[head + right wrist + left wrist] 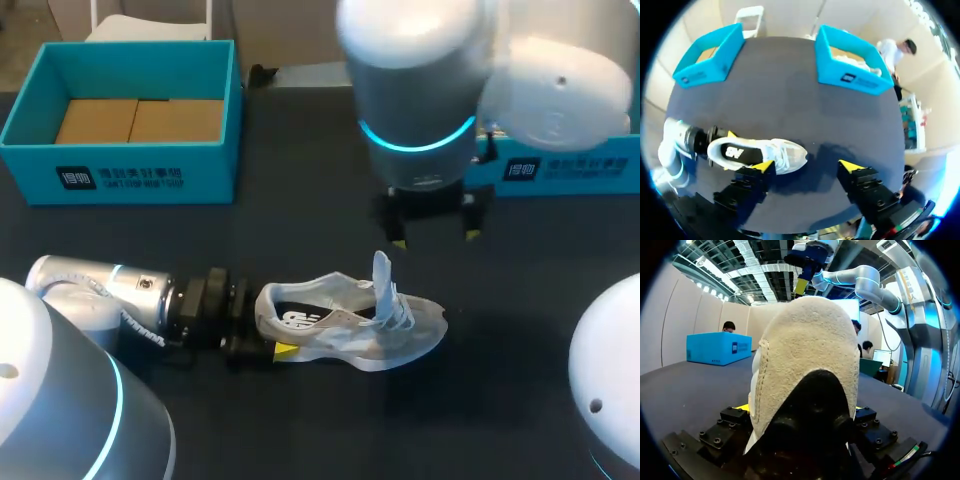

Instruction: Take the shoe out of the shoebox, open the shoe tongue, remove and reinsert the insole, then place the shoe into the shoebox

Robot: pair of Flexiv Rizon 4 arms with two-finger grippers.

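1. One low grey-white shoe (pixel 340 325) rests on the dark matte worktop (pixel 300 220), well apart from both boxes. Its heel is fuzzy suede and its tongue (pixel 382 275) stands up above white laces (pixel 402 312).
2. The left pincer (pixel 270 325) clamps the shoe's rounded heel from both sides.
3. The right pincer (pixel 434 240) hangs above the shoe, holding nothing, with its yellow tips spread wide.
4. There are two teal cardboard boxes. The open box (pixel 120 175) at the far left has brown cardboard flaps (pixel 140 120) inside, and the second box (pixel 570 170) at the far right is partly hidden by the right arm.
5. Each box has a dark logo and dark print on its side.
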